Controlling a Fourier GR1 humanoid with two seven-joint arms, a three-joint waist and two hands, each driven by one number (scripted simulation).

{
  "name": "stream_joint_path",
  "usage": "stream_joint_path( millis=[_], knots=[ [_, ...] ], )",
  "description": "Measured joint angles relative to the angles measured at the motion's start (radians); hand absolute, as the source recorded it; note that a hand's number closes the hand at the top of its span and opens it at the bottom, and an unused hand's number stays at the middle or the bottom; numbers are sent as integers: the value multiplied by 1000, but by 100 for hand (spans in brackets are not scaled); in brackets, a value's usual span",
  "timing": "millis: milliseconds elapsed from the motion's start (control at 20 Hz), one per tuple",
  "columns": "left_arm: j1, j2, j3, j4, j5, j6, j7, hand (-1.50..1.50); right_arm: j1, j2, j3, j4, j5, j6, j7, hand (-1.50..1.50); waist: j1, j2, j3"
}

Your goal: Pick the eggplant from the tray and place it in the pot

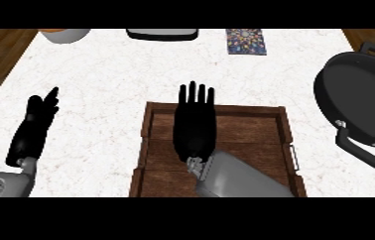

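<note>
A brown wooden tray (256, 130) lies at the counter's near middle. My right hand (194, 130) is stretched flat over the tray's left half, open, with its fingers straight and pointing away from me past the far rim. No eggplant shows; the hand and grey forearm cover that part of the tray. The dark pot (351, 95) stands at the right edge of the view, its handle (355, 145) pointing toward me. My left hand (33, 127) rests open at the left, fingers up, holding nothing.
Along the far edge stand a pale bowl (66, 34), a dark-rimmed grey dish (162, 33) and a patterned card (246, 40). White marbled counter (110, 80) spreads between them and the tray. Wood shows beyond the counter's far corners.
</note>
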Motion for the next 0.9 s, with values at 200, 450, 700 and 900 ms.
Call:
stream_joint_path(
  millis=[200,450,700,900],
  knots=[
    [-12,1,-1,4,1,-11,5,0,-9,0,1,17,-103,40,39,-150,10,0,0],
    [-20,-3,-1,14,-2,-10,13,0,-39,-2,-8,52,-182,79,74,-150,7,-2,1],
    [-28,-16,-8,15,-10,-3,21,0,-73,-3,-25,98,-224,101,87,-150,0,-2,1],
    [-16,-27,-9,20,-18,6,11,0,-84,-4,-28,128,-248,111,91,-150,-2,-4,2]
  ],
)
